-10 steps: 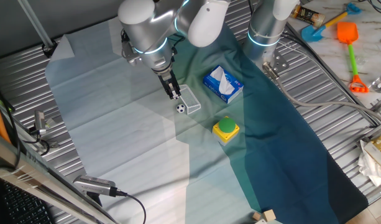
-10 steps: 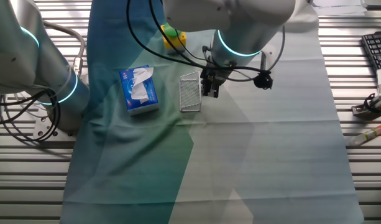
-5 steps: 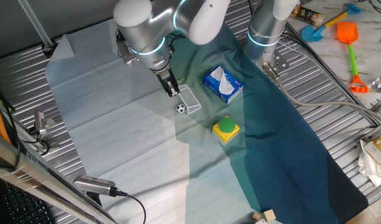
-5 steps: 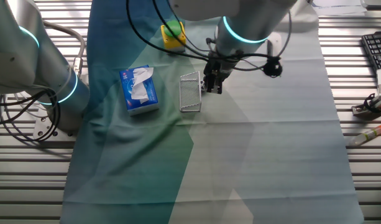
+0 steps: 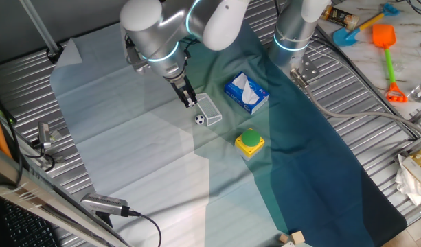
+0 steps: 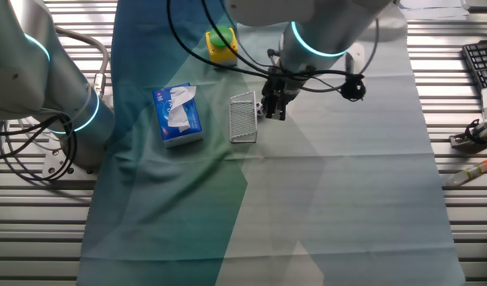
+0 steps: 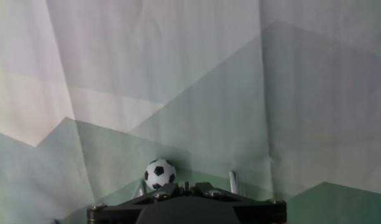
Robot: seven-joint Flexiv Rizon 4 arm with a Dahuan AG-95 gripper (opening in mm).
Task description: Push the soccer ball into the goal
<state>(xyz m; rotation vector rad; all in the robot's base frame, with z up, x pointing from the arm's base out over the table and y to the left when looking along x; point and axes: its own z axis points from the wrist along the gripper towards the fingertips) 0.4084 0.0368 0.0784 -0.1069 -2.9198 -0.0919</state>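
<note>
The soccer ball (image 5: 198, 119) is a tiny white ball with black patches lying on the cloth against the near-left side of the goal (image 5: 209, 110), a small white wire-mesh frame. My gripper (image 5: 189, 101) is shut and empty, tips low over the cloth just behind the ball and left of the goal. In the hand view the ball (image 7: 160, 173) sits just beyond my closed fingertips (image 7: 167, 189), with a white goal post (image 7: 234, 182) to its right. In the other fixed view the gripper (image 6: 275, 112) stands right of the goal (image 6: 243, 117); the ball is partly hidden there.
A blue-and-white tissue pack (image 5: 246, 93) lies right of the goal. A green button on a yellow base (image 5: 250, 141) sits nearer the front. A second arm's base (image 5: 292, 34) stands behind. Ribbed metal table (image 5: 375, 137) surrounds the cloth.
The arm and gripper have risen slightly. The ball and goal have not moved.
</note>
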